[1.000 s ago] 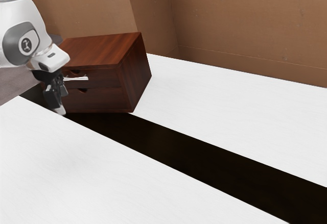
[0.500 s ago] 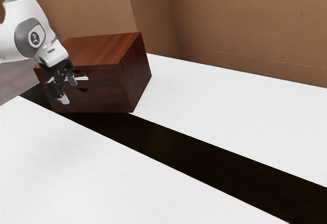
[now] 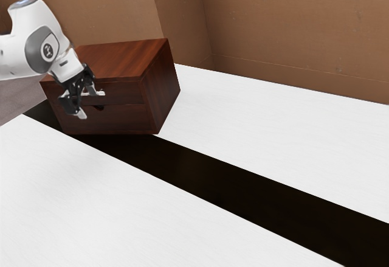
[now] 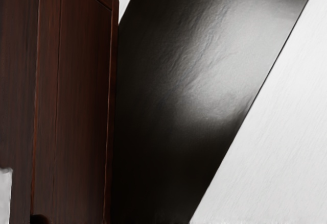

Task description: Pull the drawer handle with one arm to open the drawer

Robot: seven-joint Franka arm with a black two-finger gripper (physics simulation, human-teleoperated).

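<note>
**Approach phase: drawer shut, handle not yet grasped.**
The small pale bar-shaped drawer handle (image 3: 99, 93) projects from the front of the dark reddish-brown wooden cabinet (image 3: 130, 66), which stands on the white bench (image 3: 273, 127) at ten o'clock in the exterior view. The drawer front (image 3: 124, 92) looks flush. The black two-finger claw (image 3: 85, 101) sits at the handle's eight o'clock, fingers spread and holding nothing. The next move probably calls for bracketing the bar, closing, then pulling outward toward seven o'clock. Finger-to-handle contact is too small to judge. In the wrist view, a pale blur (image 4: 4, 193) beside the cabinet's wood panel (image 4: 71, 106) cannot be identified.
</note>
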